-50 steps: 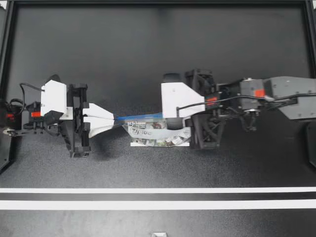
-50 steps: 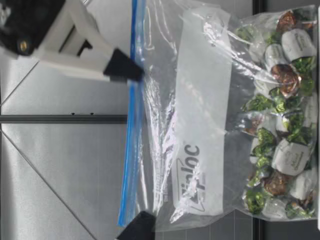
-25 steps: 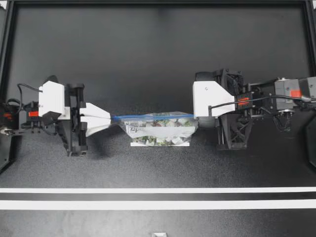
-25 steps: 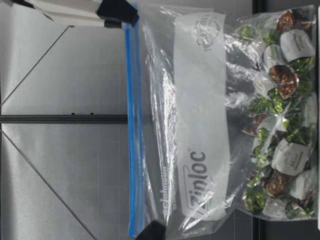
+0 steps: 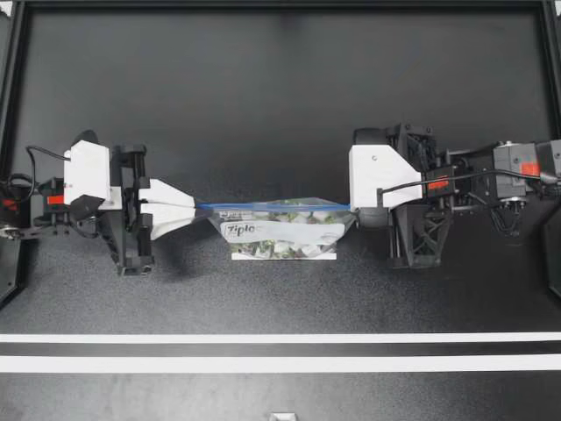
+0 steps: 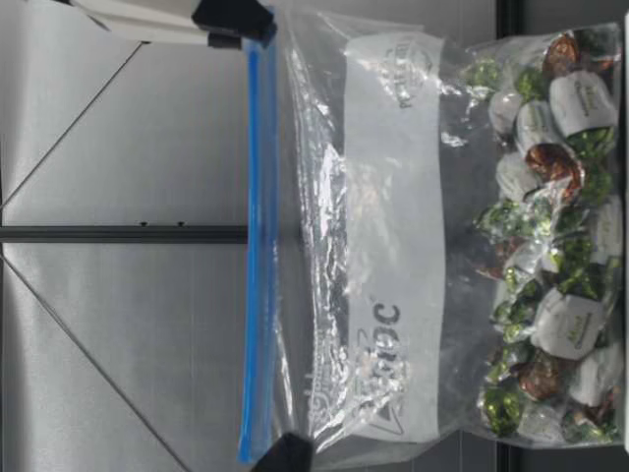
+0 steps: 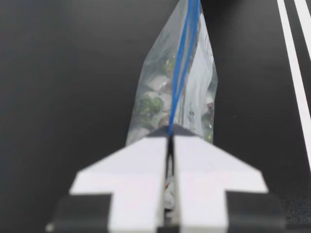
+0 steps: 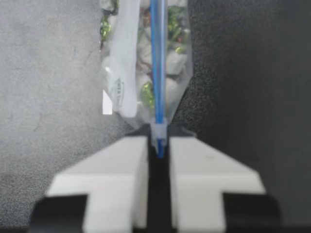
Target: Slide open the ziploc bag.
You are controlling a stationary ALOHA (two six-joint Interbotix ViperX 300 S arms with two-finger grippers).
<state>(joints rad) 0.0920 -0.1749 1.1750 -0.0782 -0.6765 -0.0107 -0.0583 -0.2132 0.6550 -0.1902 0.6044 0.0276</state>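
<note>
A clear ziploc bag [image 5: 282,231] of wrapped candies hangs stretched between both grippers, its blue zip strip [image 5: 272,208] taut on top. My left gripper [image 5: 196,208] is shut on the bag's left end, and the left wrist view shows the zip strip [image 7: 182,73] running out from between its closed fingers [image 7: 146,160]. My right gripper [image 5: 352,208] is at the bag's right end, shut on the pale slider [image 8: 159,135]. In the low view the bag [image 6: 393,246] hangs below the zip strip [image 6: 257,246], with my right gripper [image 6: 236,22] at one end and my left gripper [image 6: 285,454] at the other.
The black table [image 5: 280,96] carries nothing else near the bag. Two white tape lines [image 5: 280,351] run across it toward the front. A raised black frame [image 5: 280,4] edges the far side.
My right gripper has slid rightward along the zip strip, from over the bag's middle to its right end. The left gripper has drawn slightly left, and the bag now hangs taut.
</note>
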